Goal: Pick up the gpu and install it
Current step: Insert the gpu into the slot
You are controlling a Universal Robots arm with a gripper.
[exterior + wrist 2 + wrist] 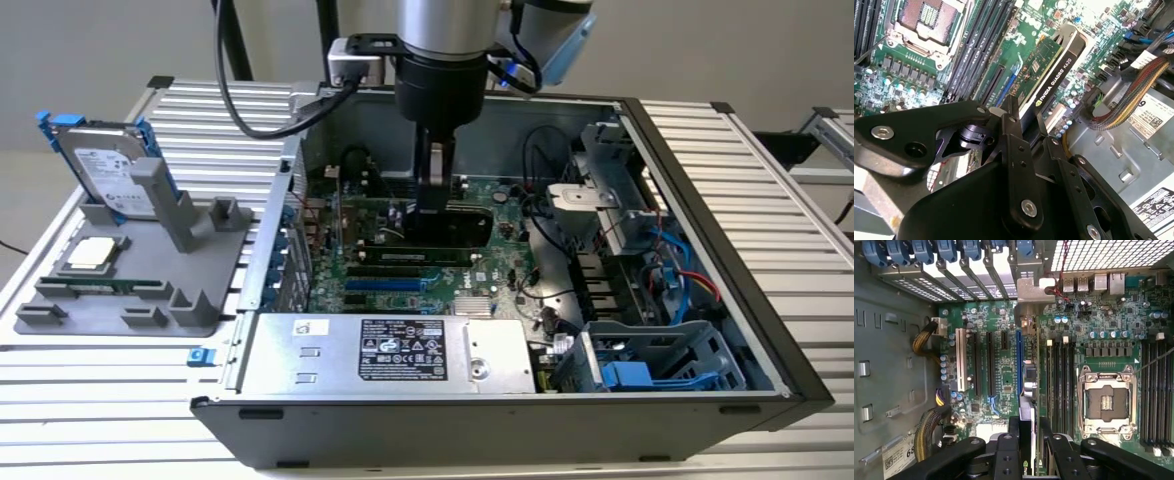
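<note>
The gpu [447,226] is a thin card with a black shroud on one face and a green board on the other. It stands on edge over the motherboard [497,262] inside the open computer case [747,300]. My gripper [433,196] reaches straight down from above and is shut on the card's upper edge. In the second wrist view the gpu [1053,70] runs out from between the black fingers [1015,150]. In the first wrist view the gpu [1028,385] lies edge-on beside the long blue slot [1018,357], its silver bracket [1030,295] by the rear slot covers. Whether it sits in the slot I cannot tell.
On the exterior view's left, a grey fixture [134,300] holds a blue-framed hard drive [104,168] and a square processor chip [91,253]. The power supply [387,350] and a drive cage [654,362] line the case front. Cable bundles [1126,95] and the open processor socket [1106,402] flank the card.
</note>
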